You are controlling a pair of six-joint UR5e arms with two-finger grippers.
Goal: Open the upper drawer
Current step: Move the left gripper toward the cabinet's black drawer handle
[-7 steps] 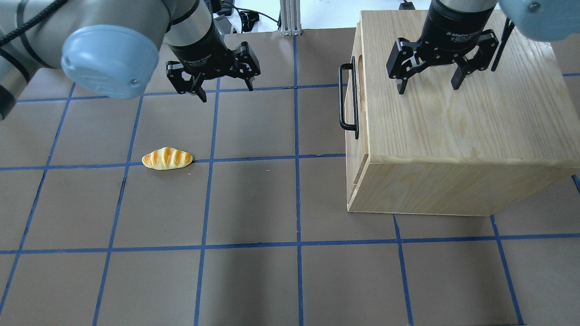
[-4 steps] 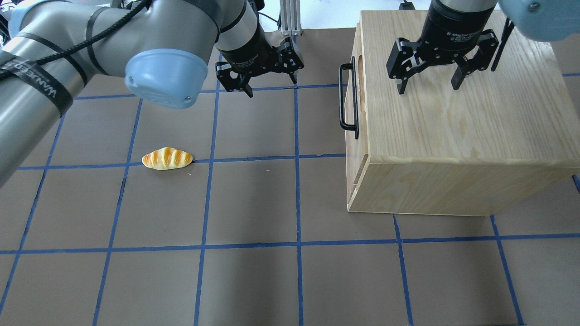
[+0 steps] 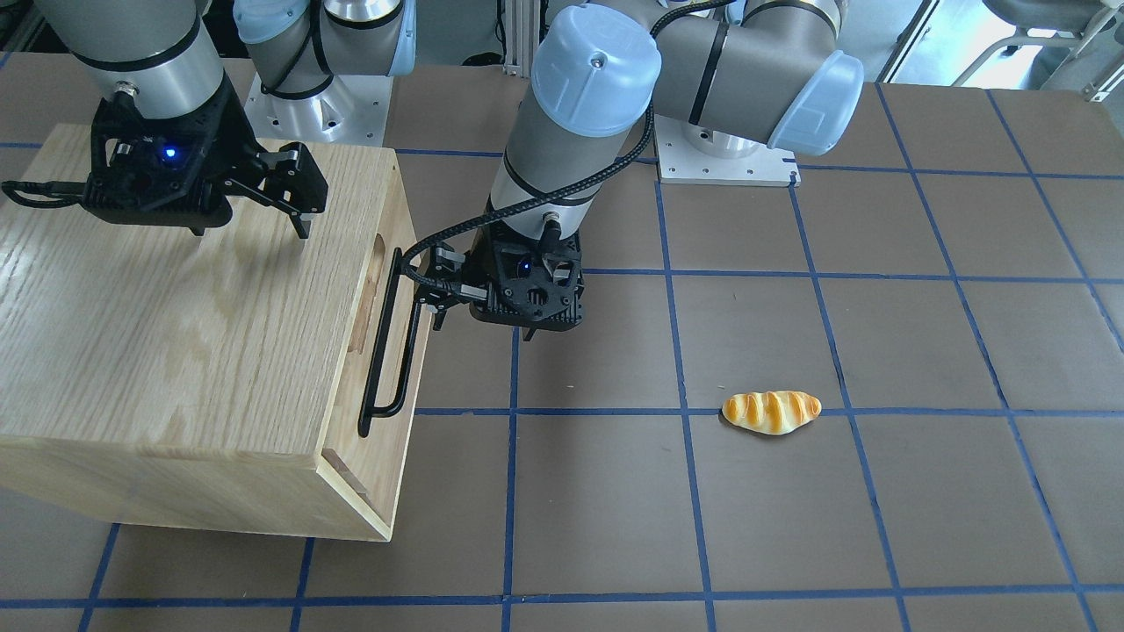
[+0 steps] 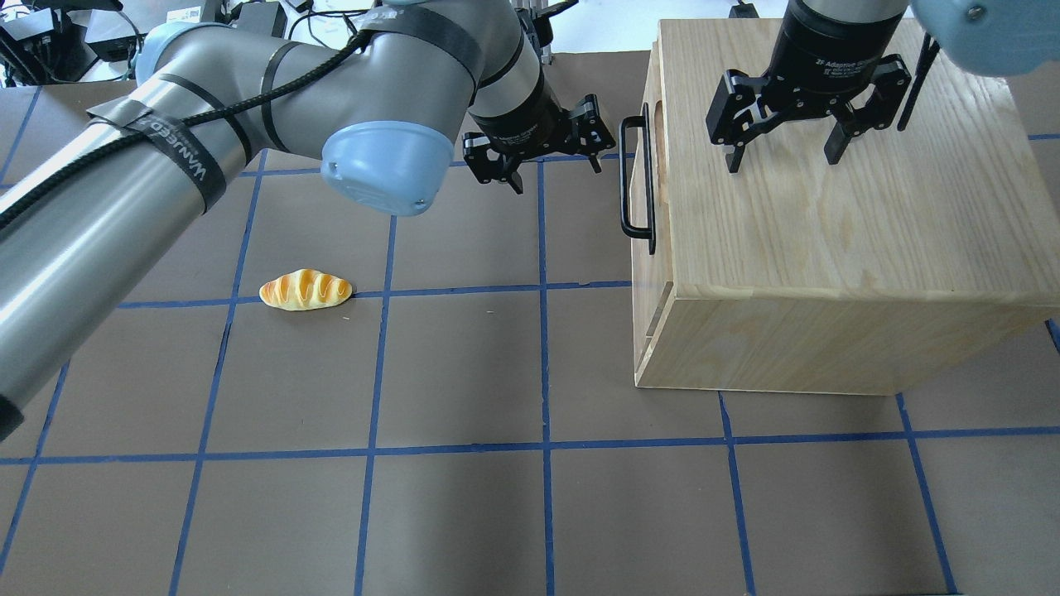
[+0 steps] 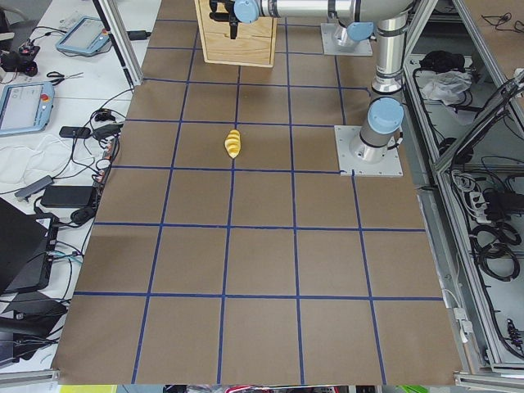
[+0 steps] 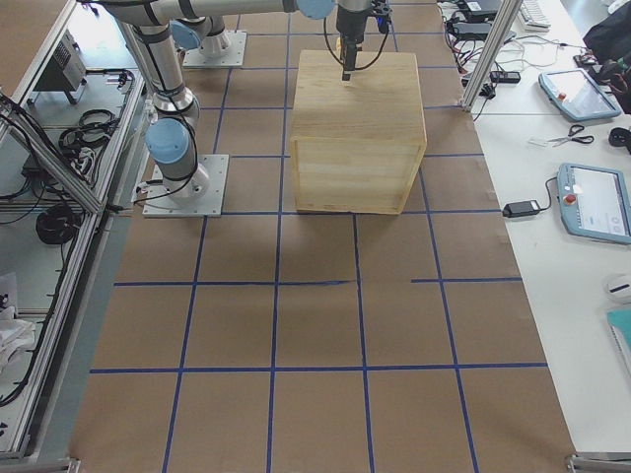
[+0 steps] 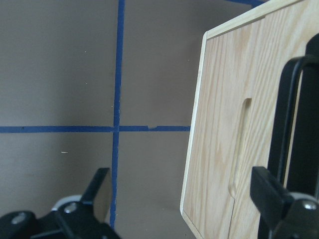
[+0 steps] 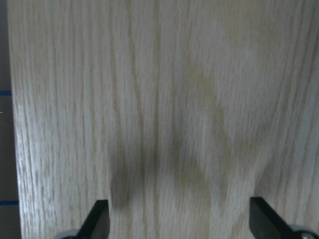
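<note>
The left gripper is spread wide with nothing between its fingers, hanging high over the table. The right gripper is likewise spread and empty, poised over the grained top of the oak cabinet.

The table is brown sheeting ruled into squares by blue tape. At its ends stand white benches with tablets and cables, and aluminium framing.

The upper drawer sits at the top of the cabinet's left face, its front flush with the box. The front faces left. Its black bar handle and oblong finger slot run lengthwise from the robot's side toward the far edge.

The drawer is just right of the left gripper. The nearest fingertip stands beside the handle's robot-side end with a small gap.

A bread roll lies well to the left.
</note>
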